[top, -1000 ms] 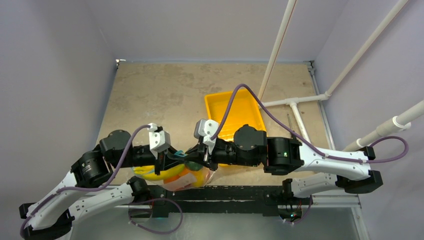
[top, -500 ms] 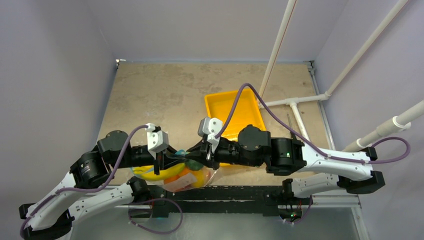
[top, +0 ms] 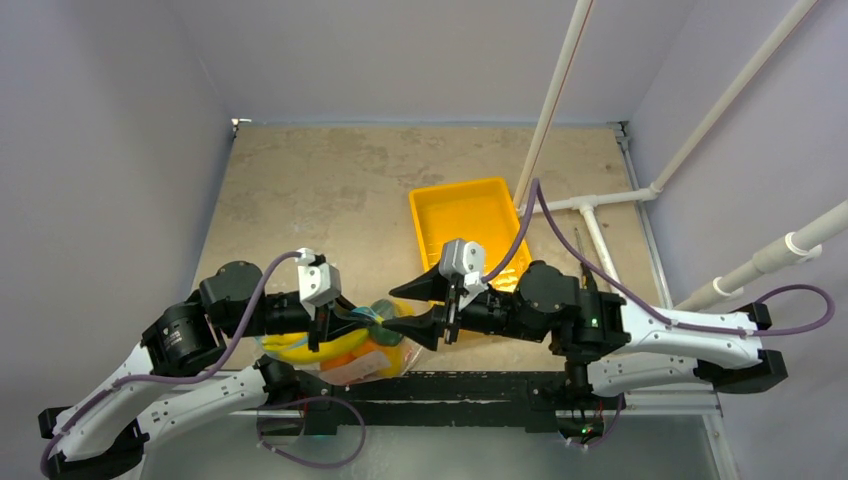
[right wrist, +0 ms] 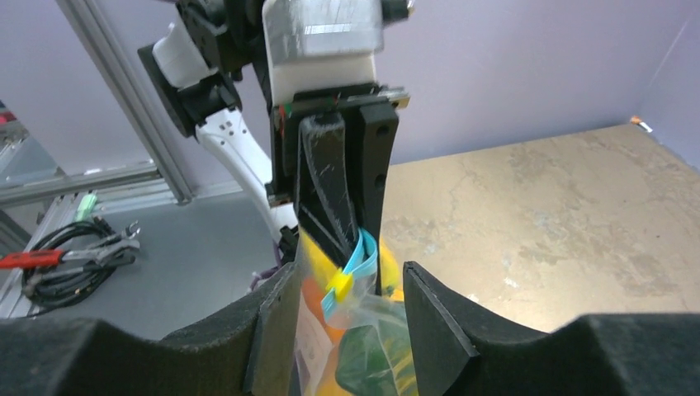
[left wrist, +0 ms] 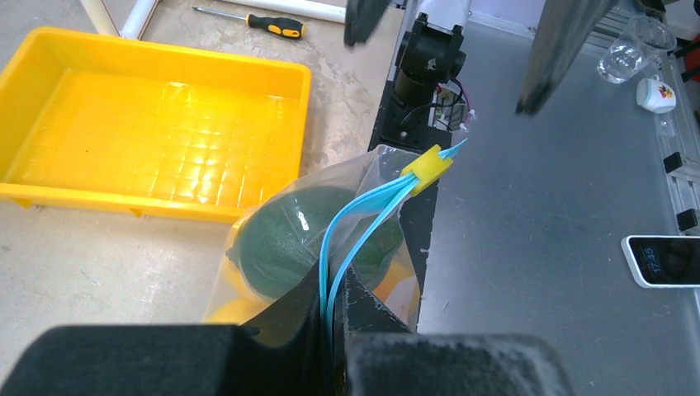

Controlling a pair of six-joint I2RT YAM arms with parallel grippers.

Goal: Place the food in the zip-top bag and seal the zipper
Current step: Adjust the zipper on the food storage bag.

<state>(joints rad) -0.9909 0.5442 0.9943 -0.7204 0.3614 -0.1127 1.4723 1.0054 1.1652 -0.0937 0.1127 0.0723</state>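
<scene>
1. The zip-top bag [top: 372, 362] is found at the near edge of the table [top: 320, 190], between the two arms. The food [left wrist: 285, 239] is seen through its clear wall: a green fruit, with yellow and orange pieces beside and under it.
2. The zipper [left wrist: 351, 227] is seen along the bag's mouth as two teal-blue strips lying close together. A small yellow slider [left wrist: 431, 163] is seated at its right end.
3. The zipper is pinched partway along between the clenched fingers of the left gripper [top: 322, 335], and the bag extends to both sides of that claw.
4. The right gripper [top: 402, 307] is released, its jaws spread wide. In the right wrist view the slider end of the bag is seen between the two fingers and is not squeezed by them. Whether the plastic is brushed by either finger cannot be told.
5. A yellow tray [top: 470, 200] is set farther back and to the right, apart from the bag.
6. A screwdriver [left wrist: 264, 21] is laid on the table to the right of the tray.
</scene>
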